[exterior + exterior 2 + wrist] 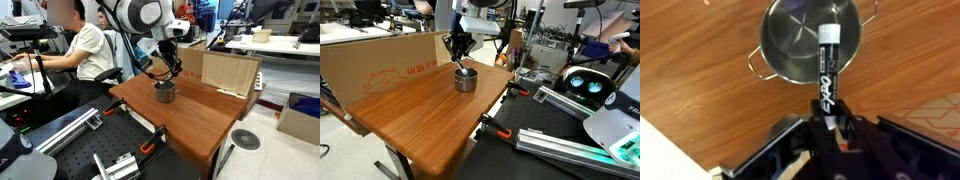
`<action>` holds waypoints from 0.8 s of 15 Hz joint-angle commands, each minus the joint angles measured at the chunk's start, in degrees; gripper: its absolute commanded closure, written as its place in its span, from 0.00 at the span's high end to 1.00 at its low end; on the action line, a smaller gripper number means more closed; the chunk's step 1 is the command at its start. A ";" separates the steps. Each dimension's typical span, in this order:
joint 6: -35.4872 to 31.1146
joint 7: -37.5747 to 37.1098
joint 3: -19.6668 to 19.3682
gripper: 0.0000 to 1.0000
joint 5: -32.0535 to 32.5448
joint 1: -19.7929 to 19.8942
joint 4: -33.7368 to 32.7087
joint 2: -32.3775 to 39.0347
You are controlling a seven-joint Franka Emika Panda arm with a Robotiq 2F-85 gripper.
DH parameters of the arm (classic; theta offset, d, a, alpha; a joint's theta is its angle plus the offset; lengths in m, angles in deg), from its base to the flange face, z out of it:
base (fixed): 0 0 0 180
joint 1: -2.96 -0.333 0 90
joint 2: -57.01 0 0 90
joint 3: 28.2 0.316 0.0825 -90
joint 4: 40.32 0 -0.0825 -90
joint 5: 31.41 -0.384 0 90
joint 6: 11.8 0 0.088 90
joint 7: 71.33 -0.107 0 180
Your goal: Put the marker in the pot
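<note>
My pincer (828,128) is clamped narrow on the marker (827,70), gripping its dark end btw the two fingertips; in the wrist view the black barrel w/ white EXPO lettering runs straight out from the fingers, and its pale end lies over the open mouth of the pot (780,50). From that view I can't tell whether the pale end is already below the rim or just above it. The pot is round, silvery metal w/ a dark-grey inside, nothing else in it as far as I see, and it shows a small loop handle on each side. It sits upright on the brown wooden worktop (700,70). In both exterior views the pincer (165,75) (460,55) hangs pointing down right over the pot (164,92) (466,79), close to its rim; in the second the marker shows as a small stick slanting down to the pot's mouth. The pot stands toward the far part of the worktop (195,118) (420,110), near a large cardboard panel (228,72) (380,60) that stands upright along the worktop edge. A person in a white shirt (85,50) sits at a desk beside the worktop, well apart from the pot.
</note>
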 commanded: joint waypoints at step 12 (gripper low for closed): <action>-6.66 -3.94 -6.07 0.60 5.64 -8.14 1.65 3.03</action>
